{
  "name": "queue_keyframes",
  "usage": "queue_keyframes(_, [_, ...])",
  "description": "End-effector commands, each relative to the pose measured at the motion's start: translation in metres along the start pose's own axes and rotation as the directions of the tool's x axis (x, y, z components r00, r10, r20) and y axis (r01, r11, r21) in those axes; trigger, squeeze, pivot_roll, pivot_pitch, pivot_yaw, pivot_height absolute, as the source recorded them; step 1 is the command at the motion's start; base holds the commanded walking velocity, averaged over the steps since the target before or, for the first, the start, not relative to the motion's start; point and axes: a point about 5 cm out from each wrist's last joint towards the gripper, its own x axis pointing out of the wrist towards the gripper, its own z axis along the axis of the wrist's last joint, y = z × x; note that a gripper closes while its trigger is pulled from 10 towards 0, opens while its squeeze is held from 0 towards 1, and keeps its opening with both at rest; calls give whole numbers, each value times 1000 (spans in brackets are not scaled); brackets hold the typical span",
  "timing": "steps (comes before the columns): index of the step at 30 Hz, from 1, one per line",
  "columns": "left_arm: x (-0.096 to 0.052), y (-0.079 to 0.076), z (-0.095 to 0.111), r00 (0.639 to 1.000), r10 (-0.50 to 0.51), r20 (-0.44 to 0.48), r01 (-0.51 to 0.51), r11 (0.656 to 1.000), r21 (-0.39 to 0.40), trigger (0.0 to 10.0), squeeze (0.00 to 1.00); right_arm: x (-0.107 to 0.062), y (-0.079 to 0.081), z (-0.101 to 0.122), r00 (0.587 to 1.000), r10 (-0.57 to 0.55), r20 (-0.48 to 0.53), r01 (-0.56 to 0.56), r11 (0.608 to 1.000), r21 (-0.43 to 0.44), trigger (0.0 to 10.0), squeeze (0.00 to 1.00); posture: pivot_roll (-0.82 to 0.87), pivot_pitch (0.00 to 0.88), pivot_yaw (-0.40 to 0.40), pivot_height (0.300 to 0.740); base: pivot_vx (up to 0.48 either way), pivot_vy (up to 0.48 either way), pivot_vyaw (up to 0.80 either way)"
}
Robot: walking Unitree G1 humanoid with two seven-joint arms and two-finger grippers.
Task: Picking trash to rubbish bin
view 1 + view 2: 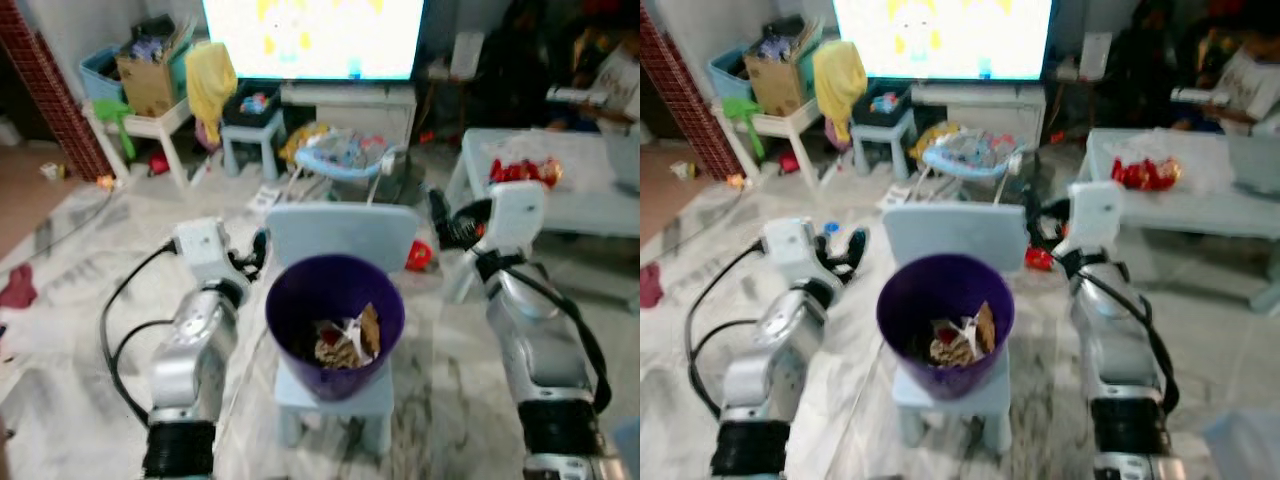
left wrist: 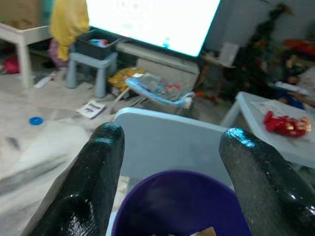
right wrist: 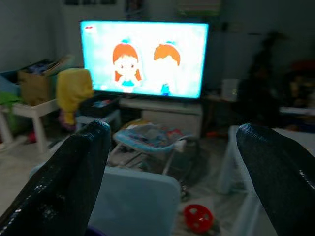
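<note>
- Rubbish bin [image 1: 334,325]: purple, round, standing on the seat of a small pale-blue chair [image 1: 341,237] directly ahead, between the 2 arms.
- Trash [image 1: 347,340] inside the bin: brown and white scraps lying at the bottom.
- Left end effector [image 2: 167,182]: beside the bin's left rim, fingers spread wide, nothing between them; chair back and bin rim visible through the gap in the left wrist view.
- Right end effector [image 3: 177,182]: raised beside the chair on the right, fingers parted wide, holding nothing.
- Beyond the chair: bright TV screen [image 3: 143,58] showing 2 cartoon figures, baby bouncer [image 1: 345,157] on the floor in front of it, small red ball [image 3: 198,218] on the floor near the chair.
- Right side: pale surface [image 1: 590,210] carrying red items [image 1: 524,171].
- Left side: yellow cloth [image 1: 210,80] draped over a small blue chair, cardboard box [image 1: 148,82] on the white table beside it.
</note>
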Motion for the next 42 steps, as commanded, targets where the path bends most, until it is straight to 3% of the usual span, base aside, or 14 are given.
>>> queue_keyframes(1, [0,8,3,1000,27,8,-28,1000,14,10000,0,3,6,6,1000,17,19,-17,1000,7,10000,875,-17,0,8,740,0,480,0])
queue_keyframes(36, [1,7,6,1000,6,15,-6,1000,-7,10000,0,5,7,2,1000,4,0,-4,1000,6,10000,875,-9,0,15,740,0,14,0])
queue_keyframes(42, [2,8,6,1000,7,11,-7,1000,-5,10000,0,5,8,2,1000,6,-1,-6,1000,10,10000,875,-6,0,17,740,-311,0,0])
